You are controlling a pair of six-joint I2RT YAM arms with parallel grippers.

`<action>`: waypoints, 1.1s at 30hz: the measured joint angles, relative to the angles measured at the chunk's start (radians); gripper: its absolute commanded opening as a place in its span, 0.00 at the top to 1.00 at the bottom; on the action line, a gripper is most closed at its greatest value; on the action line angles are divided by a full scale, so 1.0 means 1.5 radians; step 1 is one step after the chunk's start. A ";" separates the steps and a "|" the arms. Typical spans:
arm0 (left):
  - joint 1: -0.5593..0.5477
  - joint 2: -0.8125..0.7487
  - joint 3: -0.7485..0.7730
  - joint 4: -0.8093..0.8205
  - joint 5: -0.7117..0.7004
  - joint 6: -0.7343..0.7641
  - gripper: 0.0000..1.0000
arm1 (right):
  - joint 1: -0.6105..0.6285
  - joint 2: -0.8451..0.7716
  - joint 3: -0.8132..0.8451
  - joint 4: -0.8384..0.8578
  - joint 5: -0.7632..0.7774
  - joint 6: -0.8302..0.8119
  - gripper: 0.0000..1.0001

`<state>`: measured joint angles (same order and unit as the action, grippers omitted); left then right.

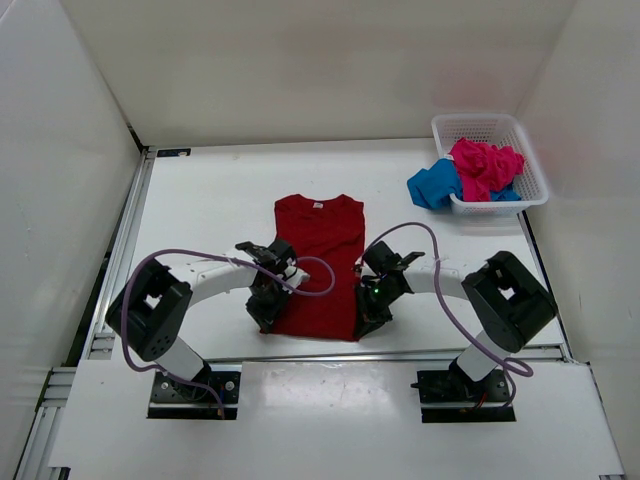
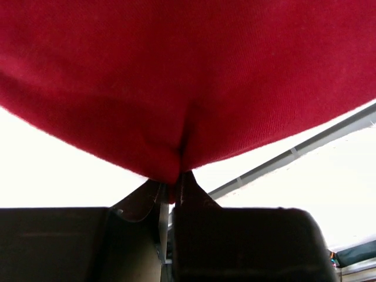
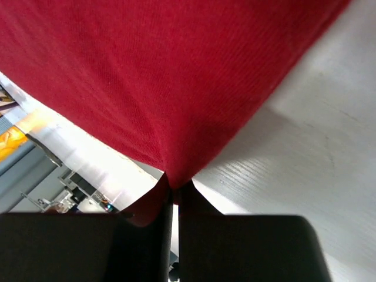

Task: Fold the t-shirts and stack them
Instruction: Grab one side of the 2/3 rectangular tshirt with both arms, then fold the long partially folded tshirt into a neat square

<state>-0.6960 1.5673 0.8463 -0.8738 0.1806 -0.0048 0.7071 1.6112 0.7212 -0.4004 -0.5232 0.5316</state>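
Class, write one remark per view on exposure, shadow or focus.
Top external: evenly lit, sharp, no glare on the table. Left wrist: the background behind the dark red t-shirt is blown out white. Right wrist: the shirt throws a soft shadow on the table; the right gripper reads nearly black.

the left claw (image 2: 176,191) pinches a bunched fold of the dark red soft fabric t-shirt (image 2: 194,76) above the white worktop (image 2: 53,170).

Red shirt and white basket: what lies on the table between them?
In the top view, bare table lies between the dark red shirt and the basket, except the blue shirt spilling over the basket's left side.
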 measured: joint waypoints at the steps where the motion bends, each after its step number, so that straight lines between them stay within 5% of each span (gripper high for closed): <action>1: 0.000 -0.001 0.006 -0.008 -0.001 0.000 0.90 | 0.000 -0.002 0.004 -0.006 0.003 -0.001 1.00; 7: 0.001 -0.041 0.083 -0.087 -0.044 0.001 0.90 | -0.012 -0.070 0.068 -0.099 0.027 -0.012 1.00; 13: 0.055 -0.053 0.239 -0.154 -0.102 0.001 0.90 | -0.084 -0.085 0.263 -0.208 0.051 -0.046 1.00; 24: 0.192 0.192 0.595 -0.144 -0.135 0.001 0.90 | -0.228 0.214 0.675 -0.291 0.028 -0.116 1.00; 33: 0.213 0.356 0.748 -0.101 -0.136 0.001 0.90 | -0.290 0.390 0.836 -0.298 -0.017 -0.106 1.00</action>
<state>-0.3759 2.1010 1.9678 -1.0248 -0.0238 -0.0040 0.2718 2.1960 1.9747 -0.8471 -0.5488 0.3725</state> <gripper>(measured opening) 0.173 0.011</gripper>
